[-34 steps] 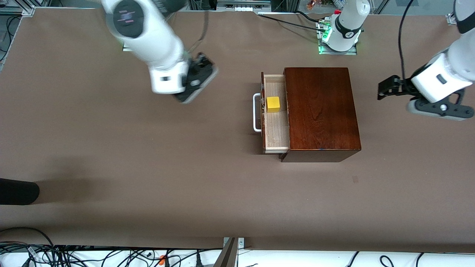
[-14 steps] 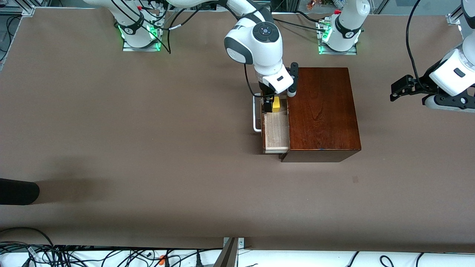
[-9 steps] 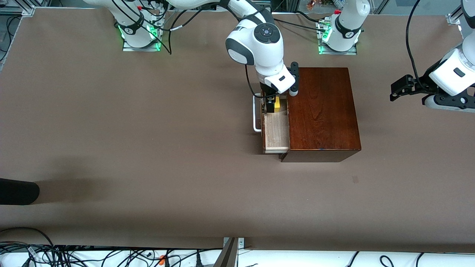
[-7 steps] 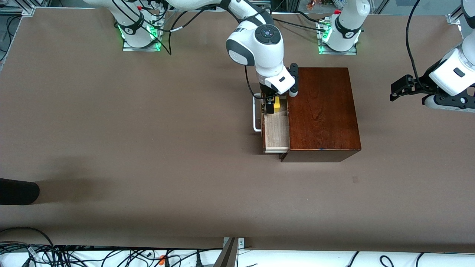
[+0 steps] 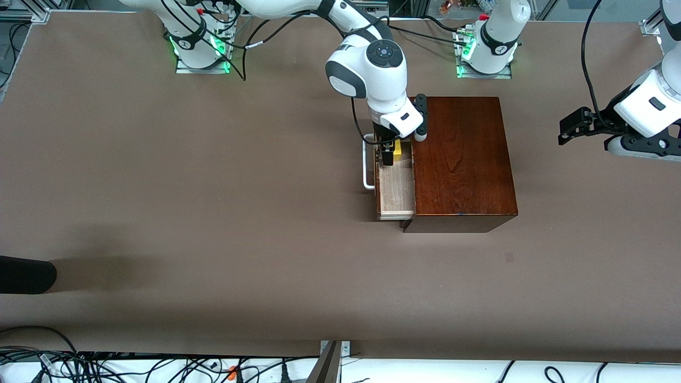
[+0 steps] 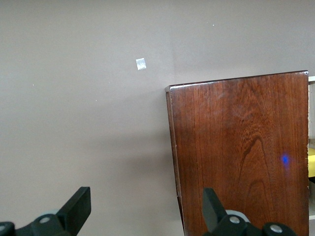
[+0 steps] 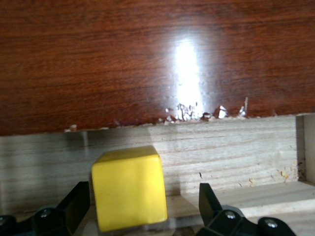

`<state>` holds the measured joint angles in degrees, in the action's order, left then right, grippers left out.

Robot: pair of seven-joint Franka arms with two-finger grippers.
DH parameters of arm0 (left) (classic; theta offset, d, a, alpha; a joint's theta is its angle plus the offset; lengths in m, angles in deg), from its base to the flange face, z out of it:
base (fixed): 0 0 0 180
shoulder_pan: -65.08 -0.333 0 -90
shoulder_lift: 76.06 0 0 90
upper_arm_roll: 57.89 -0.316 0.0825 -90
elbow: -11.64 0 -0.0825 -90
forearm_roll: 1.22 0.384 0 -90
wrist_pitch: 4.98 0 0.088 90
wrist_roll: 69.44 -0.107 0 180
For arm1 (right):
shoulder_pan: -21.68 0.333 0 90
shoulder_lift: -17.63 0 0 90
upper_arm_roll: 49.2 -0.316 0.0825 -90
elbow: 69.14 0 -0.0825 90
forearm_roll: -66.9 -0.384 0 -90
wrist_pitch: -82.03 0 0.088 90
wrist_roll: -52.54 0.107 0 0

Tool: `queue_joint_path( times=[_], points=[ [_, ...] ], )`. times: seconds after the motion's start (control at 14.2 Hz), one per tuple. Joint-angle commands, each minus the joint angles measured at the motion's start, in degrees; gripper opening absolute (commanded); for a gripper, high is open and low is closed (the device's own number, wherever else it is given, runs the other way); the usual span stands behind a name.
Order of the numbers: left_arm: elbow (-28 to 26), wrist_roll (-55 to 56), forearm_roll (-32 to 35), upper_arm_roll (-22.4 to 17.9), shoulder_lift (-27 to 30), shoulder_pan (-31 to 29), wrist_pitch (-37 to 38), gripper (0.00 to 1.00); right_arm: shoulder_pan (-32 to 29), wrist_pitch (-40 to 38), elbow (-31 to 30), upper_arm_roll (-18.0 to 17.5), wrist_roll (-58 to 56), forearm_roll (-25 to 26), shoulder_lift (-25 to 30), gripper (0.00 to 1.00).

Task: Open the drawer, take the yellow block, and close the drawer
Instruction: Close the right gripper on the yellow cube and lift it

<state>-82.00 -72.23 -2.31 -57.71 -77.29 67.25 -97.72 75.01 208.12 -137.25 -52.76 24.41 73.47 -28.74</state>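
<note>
Brown matte tabletop [image 5: 213,186] carries a glossy reddish-brown wooden box [image 5: 460,159], standing toward the left arm's end. No brand, label or legible writing shows on the box or the block; a small pale square marker [image 6: 141,64] lies on the tabletop near the box, blank as far as can be seen.

Drawer [image 5: 395,186]: pulled partly out of the box toward the right arm's end. Pale light-wood interior; white U-shaped bar handle [image 5: 366,162] on its front. The dark edge above the interior is chipped in places, seen in the right wrist view.

Yellow block [image 7: 129,187]: small bright cube, plain faces, edges slightly rounded. It sits inside the drawer, in the part farther from the front camera.

Right gripper [image 5: 387,153]: lowered into the drawer at the block. Jaws spread wider than the block, one on either side; whether either touches it cannot be told. Not clamped.

Left gripper [image 5: 572,126]: waiting above bare tabletop at the left arm's end, well apart from the box. Jaws wide apart, holding nothing.
</note>
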Motion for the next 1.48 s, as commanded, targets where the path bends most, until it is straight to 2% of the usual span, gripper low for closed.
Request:
queue_joint_path(
  times=[0.0, 0.14, 0.28, 0.35, 0.7, 1.13, 1.27, 1.41],
  points=[
    [-0.49, -0.81, -1.02, 0.26, 1.06, -0.24, 0.45, 1.00, 0.81, 0.64, 2.10, 0.57, -1.57, 1.08, -1.62, 0.80],
    [-0.14, -0.72, -1.02, 0.26, 1.06, -0.24, 0.54, 1.00, 0.81, 0.47, 2.10, 0.57, -1.75, 0.99, -1.62, 0.51],
    [-0.05, -0.72, -1.02, 0.26, 1.06, -0.24, 0.54, 1.00, 0.81, -0.06, 2.19, 0.66, -0.70, 0.73, -1.18, 0.11],
    [-0.05, -0.72, -1.02, 0.26, 0.97, -0.24, 0.54, 1.00, 0.72, -0.23, 2.27, 0.57, 0.17, 0.64, -0.92, 0.01],
    [0.04, -0.63, -1.11, 0.44, 0.97, -0.15, 0.54, 1.00, 0.72, -11.20, 9.38, 0.13, 4.22, -0.41, 0.13, 0.00],
    [0.04, -0.63, -1.20, 0.53, 0.97, -0.06, 0.54, 1.00, -2.52, -21.32, 9.84, 0.91, 4.49, -5.94, 8.57, 0.00],
    [0.12, -0.72, -1.20, 0.53, 0.97, 0.20, 0.54, 1.00, -7.68, -25.09, 9.92, 0.84, 4.31, -9.11, 9.80, 0.00],
    [0.12, -0.72, -1.20, 0.53, 1.06, 0.29, 0.54, 1.00, -13.05, -29.65, 9.92, 1.01, 3.17, -9.21, 11.38, 0.00]
  ],
)
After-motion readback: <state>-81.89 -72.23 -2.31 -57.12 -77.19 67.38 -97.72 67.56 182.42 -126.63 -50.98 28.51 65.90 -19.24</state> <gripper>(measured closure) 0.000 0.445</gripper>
